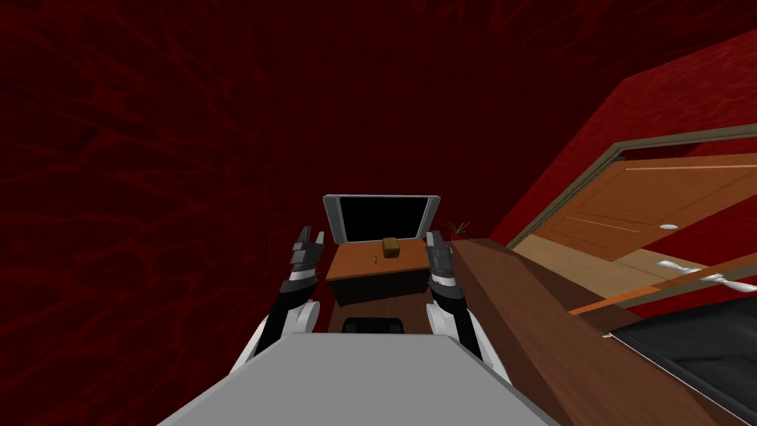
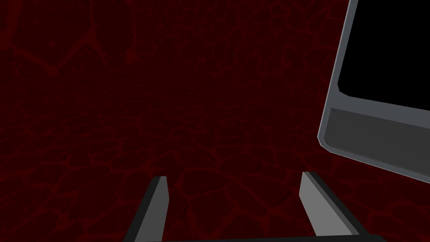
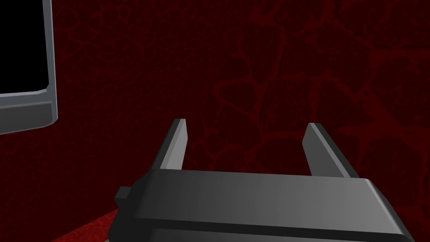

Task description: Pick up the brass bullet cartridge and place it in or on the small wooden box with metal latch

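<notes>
The robot stands in front of a small wooden table (image 1: 353, 268) that is placed against a dark red wall (image 1: 148, 185). On the table top the cartridge (image 1: 375, 259) shows as a very small, pale thing, near the middle and a little toward the robot's left side. It is too small to tell whether it lies or stands. The box (image 1: 391, 247) is a brownish block on the same top, near the cartridge, farther from the robot and a little to its right. The two do not touch, and I cannot make out a latch on it. Behind the table a screen (image 1: 381, 219) with a grey frame and a black face stands upright. The left gripper (image 1: 310, 237) is held up in the air outside the left edge of the table, and the right gripper (image 1: 435, 239) in the same manner outside the right edge, so the table is between them. In the left wrist view the two fingers (image 2: 157, 206) stand wide apart with nothing between them, with the red wall ahead and a corner of the screen to one side. The fingers (image 3: 175, 143) of the right gripper are also wide apart and hold nothing. On the robot's right runs the brown wooden floor (image 1: 532, 318), with a small plant (image 1: 456, 226) at its far end, and beyond it there is an orange-brown door (image 1: 636, 200).
</notes>
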`<state>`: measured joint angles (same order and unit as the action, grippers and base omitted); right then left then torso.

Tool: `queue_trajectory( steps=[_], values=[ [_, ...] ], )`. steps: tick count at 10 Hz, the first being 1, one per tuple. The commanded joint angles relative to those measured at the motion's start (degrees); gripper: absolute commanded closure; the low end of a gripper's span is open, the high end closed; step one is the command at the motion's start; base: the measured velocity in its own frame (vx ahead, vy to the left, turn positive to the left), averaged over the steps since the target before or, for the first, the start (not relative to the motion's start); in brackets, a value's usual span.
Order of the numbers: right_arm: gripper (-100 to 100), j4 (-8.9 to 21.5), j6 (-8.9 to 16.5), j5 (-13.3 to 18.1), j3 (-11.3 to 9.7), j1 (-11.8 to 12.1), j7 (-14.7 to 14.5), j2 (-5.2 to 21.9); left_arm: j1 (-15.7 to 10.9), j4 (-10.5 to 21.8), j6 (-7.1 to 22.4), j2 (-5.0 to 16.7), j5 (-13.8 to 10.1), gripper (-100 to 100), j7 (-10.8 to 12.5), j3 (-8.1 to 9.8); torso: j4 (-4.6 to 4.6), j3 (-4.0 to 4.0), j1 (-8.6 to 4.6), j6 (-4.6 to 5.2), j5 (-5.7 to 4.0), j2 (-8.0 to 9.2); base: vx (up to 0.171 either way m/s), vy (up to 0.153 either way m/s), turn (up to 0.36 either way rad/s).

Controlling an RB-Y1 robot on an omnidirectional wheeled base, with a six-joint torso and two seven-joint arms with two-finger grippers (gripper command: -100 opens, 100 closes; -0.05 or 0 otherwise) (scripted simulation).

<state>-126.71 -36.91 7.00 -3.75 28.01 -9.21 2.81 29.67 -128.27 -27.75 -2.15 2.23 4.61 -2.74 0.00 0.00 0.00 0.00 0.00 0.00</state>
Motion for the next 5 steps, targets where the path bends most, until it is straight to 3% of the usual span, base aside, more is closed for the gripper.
queue_trajectory(
  steps=[1,5],
  values=[
    [0,0.0,0.0,0.0,0.0,0.0,0.0,0.0,0.2,0.5,0.2,2.2,-0.3,-100,0.1,-0.16,0.00,0.00,0.00,0.00,0.00,0.00,-0.003,-0.003,-0.082],
    [0,0.0,0.0,0.0,0.0,0.0,0.0,0.0,1.3,3.1,1.2,9.1,-1.7,-100,0.4,-0.90,0.01,0.03,0.01,0.02,0.00,0.06,-0.014,-0.004,-0.168]
  ],
)
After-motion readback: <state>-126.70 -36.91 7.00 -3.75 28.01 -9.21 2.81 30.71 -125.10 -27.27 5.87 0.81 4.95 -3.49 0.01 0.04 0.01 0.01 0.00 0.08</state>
